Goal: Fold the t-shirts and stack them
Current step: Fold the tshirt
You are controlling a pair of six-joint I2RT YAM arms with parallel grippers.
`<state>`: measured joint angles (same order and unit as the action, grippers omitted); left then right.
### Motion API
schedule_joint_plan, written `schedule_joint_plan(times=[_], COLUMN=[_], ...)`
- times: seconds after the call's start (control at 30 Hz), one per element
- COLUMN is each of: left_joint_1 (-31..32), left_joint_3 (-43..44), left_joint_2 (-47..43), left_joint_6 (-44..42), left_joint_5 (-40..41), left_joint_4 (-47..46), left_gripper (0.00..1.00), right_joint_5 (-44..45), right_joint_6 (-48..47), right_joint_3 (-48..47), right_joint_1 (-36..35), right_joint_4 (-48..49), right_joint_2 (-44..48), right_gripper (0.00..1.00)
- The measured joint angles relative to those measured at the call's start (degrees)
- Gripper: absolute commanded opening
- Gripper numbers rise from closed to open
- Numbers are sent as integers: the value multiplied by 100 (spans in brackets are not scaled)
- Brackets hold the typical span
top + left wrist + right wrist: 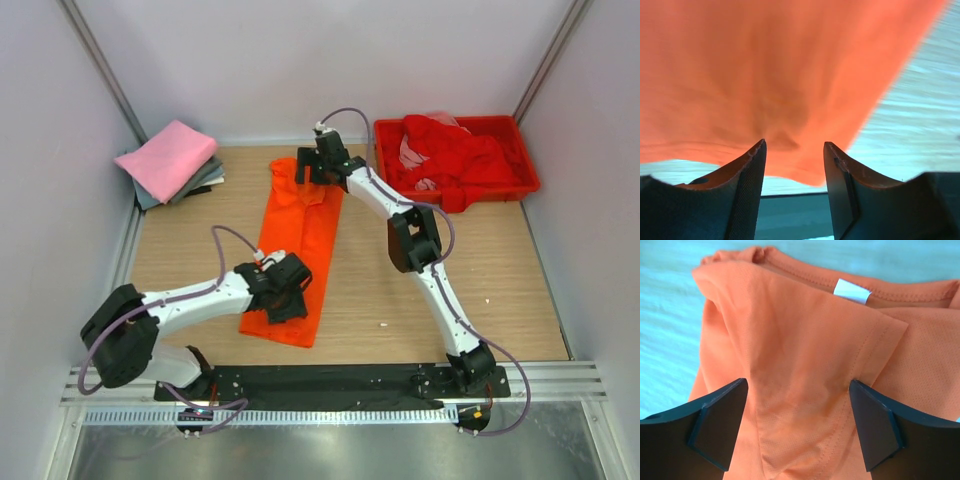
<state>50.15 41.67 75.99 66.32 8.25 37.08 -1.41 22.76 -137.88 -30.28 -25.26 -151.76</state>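
A bright orange t-shirt (300,235) lies on the wooden table as a long strip folded lengthwise, collar end far. My left gripper (287,300) is open low over its near end; in the left wrist view (795,150) the orange cloth (765,75) lies just beyond the parted fingertips. My right gripper (312,172) is open over the collar end; its wrist view (797,390) shows a folded sleeve (800,330) between the wide fingers and a white neck label (852,291). A pink t-shirt (168,158) lies folded on a grey one (200,182) at the back left.
A red plastic tray (527,165) at the back right holds crumpled red cloth (450,150). White walls close in the table on three sides. The arm bases sit on a black rail (330,382) at the near edge.
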Motion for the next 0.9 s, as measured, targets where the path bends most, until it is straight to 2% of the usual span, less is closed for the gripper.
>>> schedule_joint_plan(times=[0.17, 0.27, 0.3, 0.37, 0.47, 0.53, 0.63, 0.7, 0.8, 0.9], left_joint_1=[686, 881, 885, 848, 520, -39, -1132, -1576, -1816, -1965], left_joint_3=[1067, 1504, 1593, 1777, 1873, 1797, 1364, 1008, 542, 260], left_joint_2=[732, 553, 417, -9, -785, -1211, -1668, -1779, -1685, -1370], left_joint_6=[76, 72, 63, 48, -149, -380, -715, -881, -1110, -1263], left_joint_5=[-33, 201, 343, 776, 1217, 1311, 1276, 1228, 1115, 940], left_joint_4=[-76, 227, 382, 835, 1362, 1593, 1714, 1727, 1716, 1482], left_gripper=[52, 62, 72, 82, 82, 82, 81, 81, 79, 76], right_joint_5=[-162, -249, -262, -232, 15, 186, 254, 201, 79, -2], right_joint_6=[-227, -376, -407, -457, -391, -192, 249, 605, 1204, 1773], right_joint_3=[-249, -210, -74, 573, 1744, 2732, 4218, 5283, 6800, 7987], right_joint_1=[109, 146, 153, 170, 175, 175, 177, 146, -114, -758], right_joint_4=[562, 719, 732, 693, 525, 461, 509, 535, 669, 678], right_joint_2=[-190, -83, 39, 610, 1792, 2855, 4533, 5637, 6758, 7010], right_gripper=[97, 100, 100, 100, 100, 100, 92, 89, 88, 87])
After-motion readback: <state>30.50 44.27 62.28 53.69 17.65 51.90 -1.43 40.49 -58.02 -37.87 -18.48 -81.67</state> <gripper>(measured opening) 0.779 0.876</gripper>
